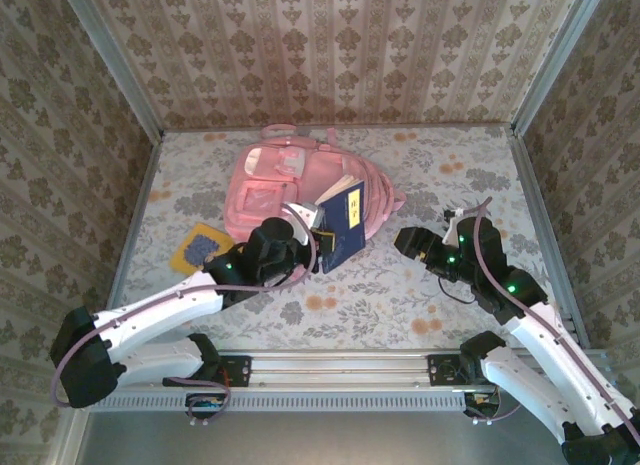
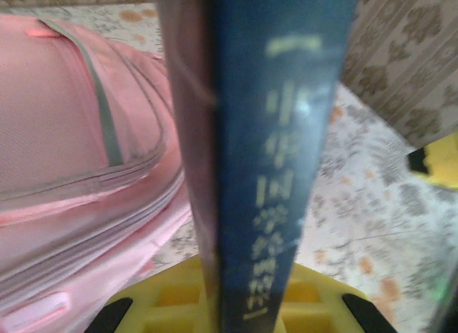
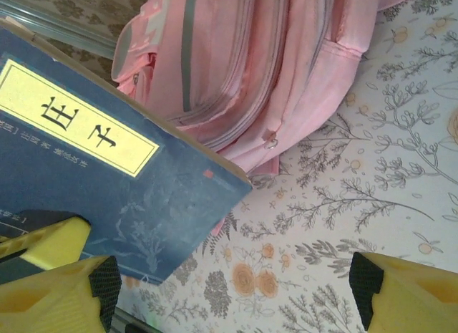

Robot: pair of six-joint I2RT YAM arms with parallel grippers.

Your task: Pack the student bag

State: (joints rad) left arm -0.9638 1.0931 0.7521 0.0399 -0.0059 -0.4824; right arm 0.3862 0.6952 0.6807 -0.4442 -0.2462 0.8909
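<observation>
Steer blue book (image 1: pixel 342 223), pinched by left jaws, into student bag (image 1: pixel 275 180) beside it; bring spread right jaws to the book to take it from the left.

The book (image 3: pixel 143 204) has a dark blue cover with a yellow label (image 3: pixel 79 118). In the right wrist view, two large black characters on the label read 庄子. Small pale characters stand on the cover just beside the label, too small to read. A small red mark sits near the cover's corner, and what it says cannot be told. In the left wrist view the spine (image 2: pixel 279 168) bears a column of pale characters, blurred past reading. In the top view the label, near the middle of the table (image 1: pixel 400 305), is too small to read. So is the white patch (image 1: pixel 290 168) on the bag (image 1: pixel 262 200).
</observation>
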